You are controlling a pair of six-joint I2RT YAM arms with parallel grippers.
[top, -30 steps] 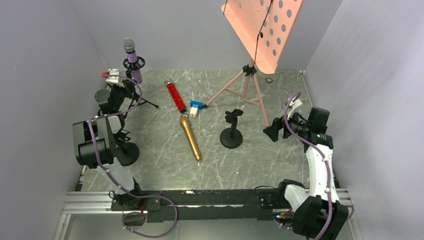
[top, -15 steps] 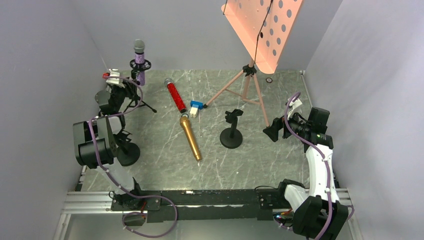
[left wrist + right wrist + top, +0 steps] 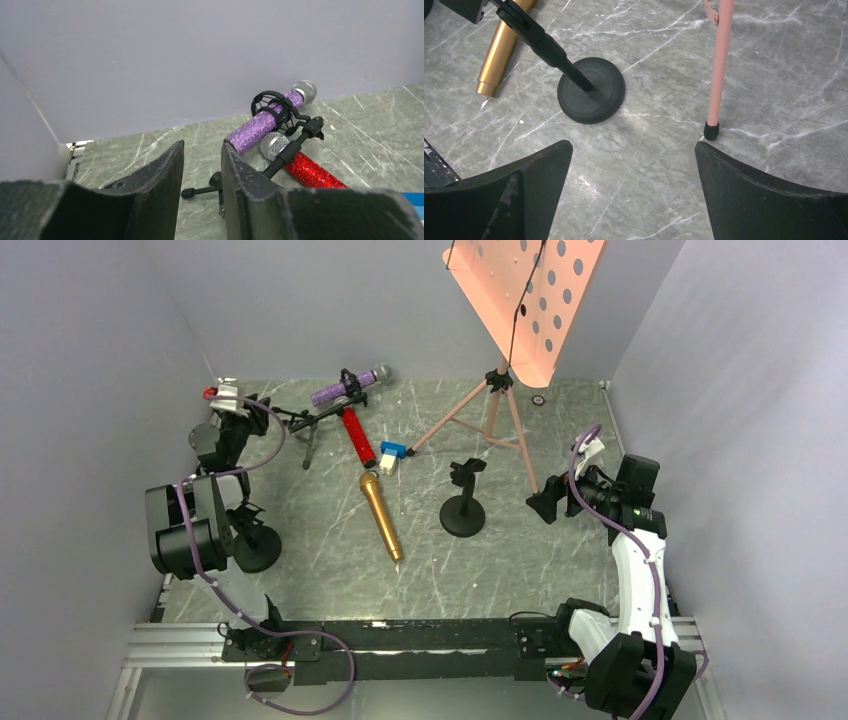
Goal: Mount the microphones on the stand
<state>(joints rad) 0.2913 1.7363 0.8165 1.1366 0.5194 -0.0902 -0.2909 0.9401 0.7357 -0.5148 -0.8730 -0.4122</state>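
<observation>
standing narrowly parted, the left claw (image 3: pixel 202 167) holds nothing; bare counter (image 3: pixel 320 575) shows through the slim gap between its jaws. it sits at the far left of the counter. just beyond it a small black tripod stand (image 3: pixel 300 422) lies on its side, one leg reaching toward the claw; i cannot tell whether they touch.

the purple microphone (image 3: pixel 260 125) is clipped in the tripod stand's ring mount. its long axis runs nearly flat, with the silver head pointing far and right and the tail toward the left claw. the stand's stem lies across the red microphone (image 3: pixel 352 435), which rests on the counter with its head at the far end and its tail toward near right.

the gold microphone (image 3: pixel 381 515) lies nearer, apart from the red one, head far and tail near, angled slightly right.

the right claw (image 3: pixel 631 147) gapes wide and holds nothing. it hangs over bare counter between an upright, unloaded round-base stand (image 3: pixel 591 97) and a pink music-stand leg (image 3: pixel 719 65).
</observation>
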